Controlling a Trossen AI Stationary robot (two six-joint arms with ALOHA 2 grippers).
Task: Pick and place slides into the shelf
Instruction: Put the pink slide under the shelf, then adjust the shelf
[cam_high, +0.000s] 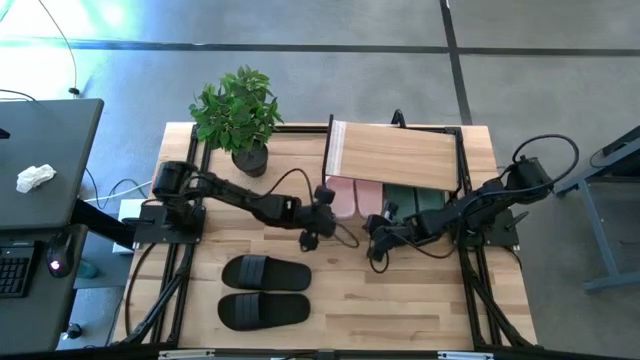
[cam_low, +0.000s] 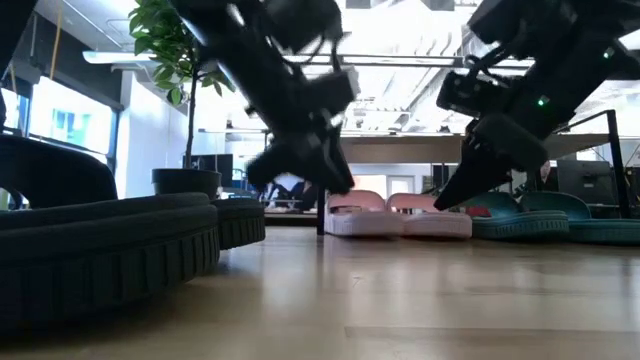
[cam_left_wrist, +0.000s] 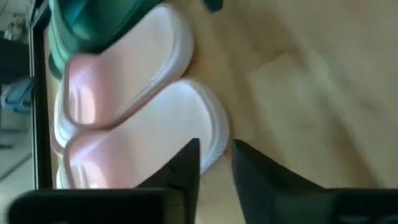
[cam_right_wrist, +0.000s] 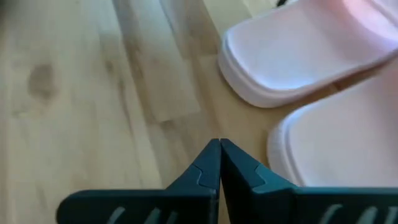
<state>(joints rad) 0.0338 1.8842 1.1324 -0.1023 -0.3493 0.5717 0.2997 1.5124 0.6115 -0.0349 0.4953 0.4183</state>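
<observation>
Shelf (cam_high: 400, 153): low rack, light-wood plank top, thin black frame; stands at the table's far edge
Pink slides (cam_high: 352, 197): pair side by side under the shelf, ends protruding
Green slides (cam_high: 415, 199): pair under the shelf, beside the pink
Black slides (cam_high: 265, 290): pair parallel on the table's near part, well apart from the shelf

Daylight floods the overhead view evenly, with a bluish glare on the floor beyond the potted plant (cam_high: 238, 118); shadows on the desk (cam_high: 400, 300) are soft and short. At desk height the room behind is backlit: bright windows and ceiling lights wash out, both arms read as dark smeared silhouettes, and the black slide (cam_low: 100, 250) nearest the lens is a blurred mass. Both wrist views are soft; the pink slides (cam_left_wrist: 137, 106) show pale sheen, and the dark fingers (cam_right_wrist: 205, 171) are out of focus.
</observation>
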